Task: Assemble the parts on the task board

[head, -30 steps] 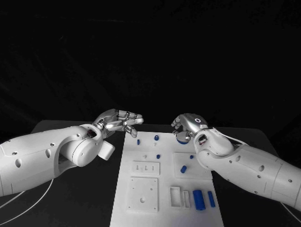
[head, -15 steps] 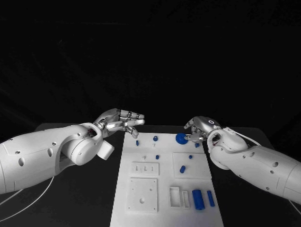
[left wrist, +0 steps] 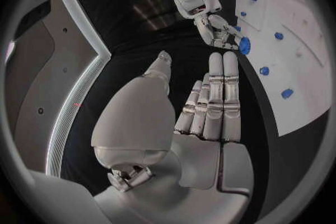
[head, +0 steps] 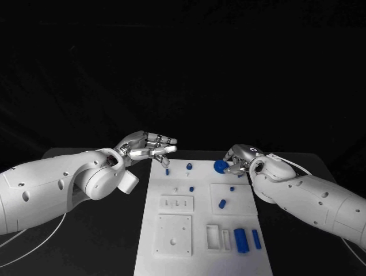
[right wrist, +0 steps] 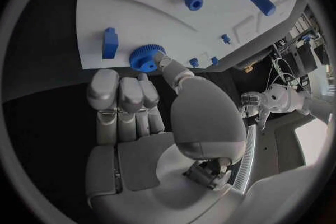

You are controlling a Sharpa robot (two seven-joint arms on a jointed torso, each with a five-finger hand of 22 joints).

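The right robot hand point(head: 239, 157) sits at the far right corner of the task board point(head: 201, 230), its thumb and fingertips touching a blue gear point(right wrist: 145, 57) that lies flat at the board's far edge. Whether the gear is actually pinched cannot be told. The left robot hand point(head: 147, 148) hovers over the board's far left corner, fingers spread and holding nothing. Small blue pegs and blocks point(head: 241, 240) dot the white plate on the black counter point(head: 108, 230).

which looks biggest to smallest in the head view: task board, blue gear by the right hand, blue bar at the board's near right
1. task board
2. and 3. blue gear and blue bar: too alike to rank; the bar lies nearer the camera.
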